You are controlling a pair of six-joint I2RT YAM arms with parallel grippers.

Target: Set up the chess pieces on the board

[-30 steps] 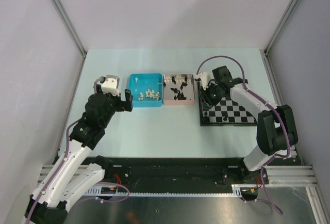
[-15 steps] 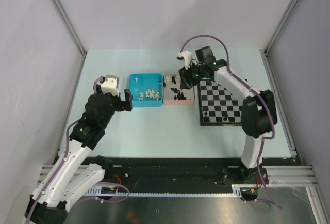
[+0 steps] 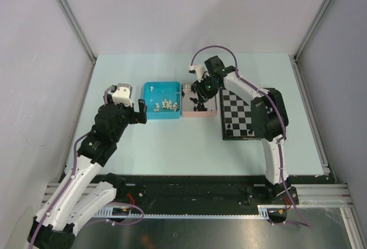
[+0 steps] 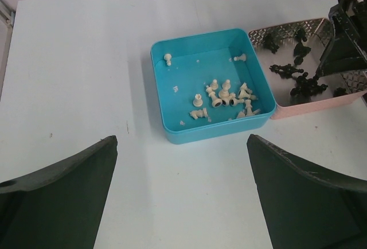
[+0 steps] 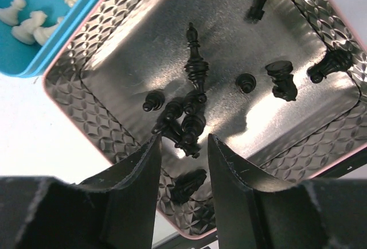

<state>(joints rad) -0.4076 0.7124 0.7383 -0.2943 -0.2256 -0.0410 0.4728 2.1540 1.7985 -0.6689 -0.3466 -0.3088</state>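
Fetching step: right jaws hang part-open, empty, over the clump of black pieces (image 5: 189,124) in the pink tray (image 5: 64,91). Next I'd say drop and pinch just one. Left jaws gape wide, holding nothing.

blue tray (image 4: 213,135): cream pieces (image 4: 221,97) | pink tray (image 4: 321,104), silver diamond-embossed lining: black pieces (image 5: 194,65) | board (image 3: 243,117): black/pale-grey chequers

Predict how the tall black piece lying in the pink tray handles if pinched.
Likely light and stiff: the tall black piece looks like small moulded plastic. Lying on its side, round-bodied, it may roll on the pink tray, whose floor looks shiny. The neighbours at its base could drag along.
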